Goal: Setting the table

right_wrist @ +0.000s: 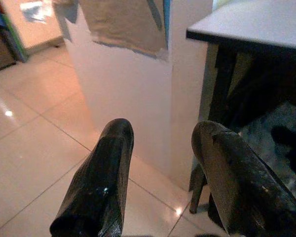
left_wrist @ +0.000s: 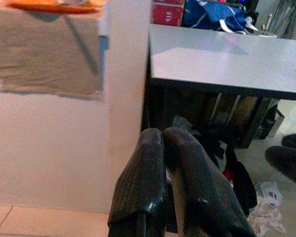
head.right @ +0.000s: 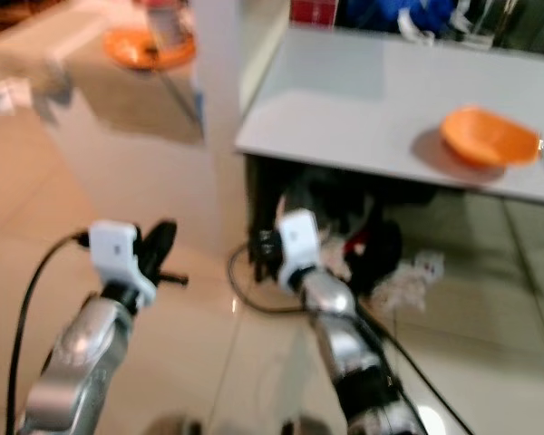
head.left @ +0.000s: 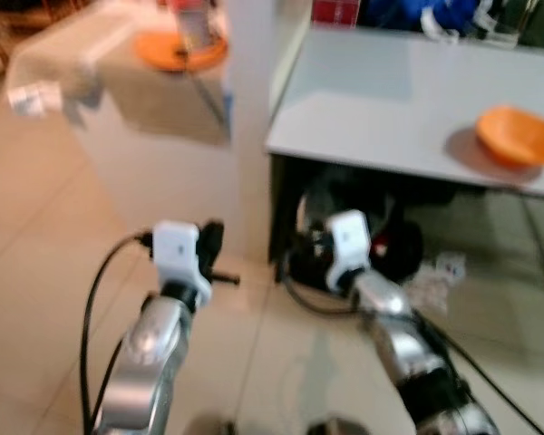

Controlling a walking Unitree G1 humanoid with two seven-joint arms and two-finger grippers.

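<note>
An orange bowl (head.left: 519, 136) sits near the right edge of a grey table (head.left: 381, 109) ahead of me. An orange plate (head.left: 177, 50) with something standing on it lies on a beige-covered counter (head.left: 100, 54) at the far left. My left gripper (left_wrist: 163, 136) is held low in front of the white pillar, fingers pressed together and empty. To its right, my right gripper (right_wrist: 158, 131) hangs open near the table's front edge at about table-top height, holding nothing. The eye views are blurred.
A white pillar (head.left: 249, 118) stands between the counter and the table. Dark bags and cables (head.left: 394, 236) lie under the table, with crumpled paper (head.left: 440, 272) on the tiled floor. A red box (left_wrist: 166, 12) and blue bag (left_wrist: 214, 17) sit at the table's back.
</note>
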